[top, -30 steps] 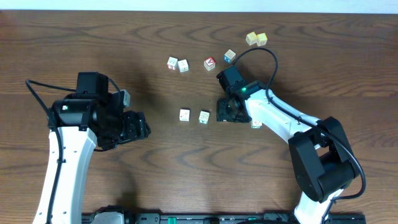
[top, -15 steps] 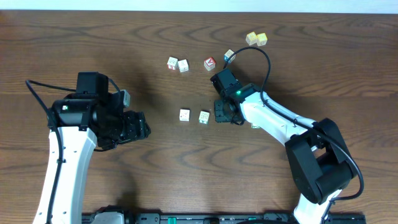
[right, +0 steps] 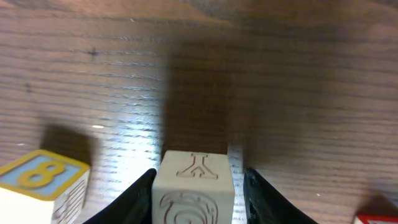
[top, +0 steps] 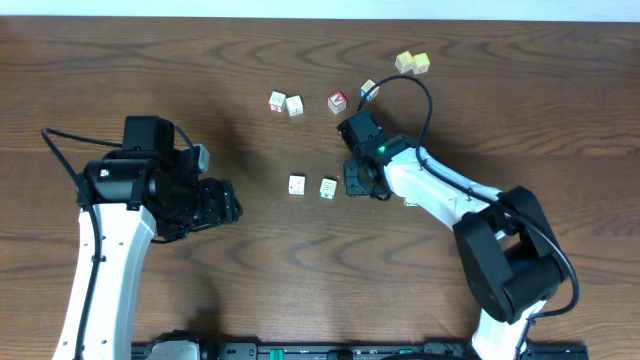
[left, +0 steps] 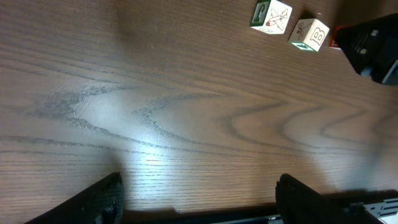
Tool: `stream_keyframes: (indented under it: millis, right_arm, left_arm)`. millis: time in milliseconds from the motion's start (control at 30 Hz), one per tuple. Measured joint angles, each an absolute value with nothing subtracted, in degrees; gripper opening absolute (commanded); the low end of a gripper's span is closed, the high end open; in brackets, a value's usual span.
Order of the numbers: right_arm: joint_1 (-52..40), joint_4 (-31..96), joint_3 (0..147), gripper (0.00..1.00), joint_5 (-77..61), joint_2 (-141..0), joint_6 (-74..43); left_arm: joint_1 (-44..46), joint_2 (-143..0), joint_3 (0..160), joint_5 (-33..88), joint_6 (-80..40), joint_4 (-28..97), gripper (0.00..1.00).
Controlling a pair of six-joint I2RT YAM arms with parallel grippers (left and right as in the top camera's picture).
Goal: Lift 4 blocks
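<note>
My right gripper (right: 199,180) is closing on a pale block (right: 194,196) with a carved Y on top; black fingers (right: 134,199) flank both its sides. From overhead this gripper (top: 358,182) hides that block. Two more white blocks (top: 297,185) (top: 329,187) lie just left of it. Another block (top: 411,202) peeks out from under the right arm. In the left wrist view those two blocks (left: 272,15) (left: 310,34) sit at the top right, far ahead. My left gripper (left: 199,205) stands wide open over bare wood, and overhead it (top: 225,205) is well left of the blocks.
Farther back lie two white cubes with red edges (top: 285,103), a red-faced cube (top: 337,102), a blue-sided cube (top: 368,90) and two pale yellow cubes (top: 412,63). A yellow-and-blue "8" cube (right: 40,183) is close to the right gripper's left side, and a red corner (right: 376,218) shows at right.
The right gripper has narrowed onto the Y block and dipped a little. The left arm has stayed put.
</note>
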State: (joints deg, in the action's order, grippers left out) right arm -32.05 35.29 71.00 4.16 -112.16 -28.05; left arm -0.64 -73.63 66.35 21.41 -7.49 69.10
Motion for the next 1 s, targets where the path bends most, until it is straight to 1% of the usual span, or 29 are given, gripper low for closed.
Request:
stream_keyframes:
  millis: [33, 100, 167, 300, 433, 733, 1000]
  right_arm:
    - [-32.1, 35.2, 71.0, 0.39, 4.1, -112.4, -28.0]
    - [-32.1, 35.0, 70.8, 0.32, 4.2, -112.5, -27.9]
    - [-32.1, 35.0, 70.8, 0.27, 4.2, -112.5, -28.0]
    - [-32.1, 35.3, 70.8, 0.28, 4.3, -112.5, -27.8]
    - [-32.1, 37.5, 71.2, 0.27, 4.4, -112.5, -27.8]
    - [-32.0, 51.0, 73.1, 0.27, 4.5, -112.5, -29.4]
    - [-29.5, 52.3, 73.1, 0.27, 4.5, -112.5, -30.2]
  left_arm:
    - [-0.6, -73.6, 66.3, 21.4, -7.5, 69.1, 0.79]
    - [-0.6, -73.6, 66.3, 21.4, -7.5, 69.1, 0.79]
    - [-0.6, -73.6, 66.3, 21.4, -7.5, 69.1, 0.79]
    - [-0.6, -73.6, 66.3, 21.4, -7.5, 69.1, 0.79]
    - [-0.6, -73.6, 66.3, 21.4, -7.5, 69.1, 0.79]
    - [-0.6, -73.6, 66.3, 21.4, -7.5, 69.1, 0.79]
    - [-0.6, -73.6, 66.3, 21.4, -7.5, 69.1, 0.79]
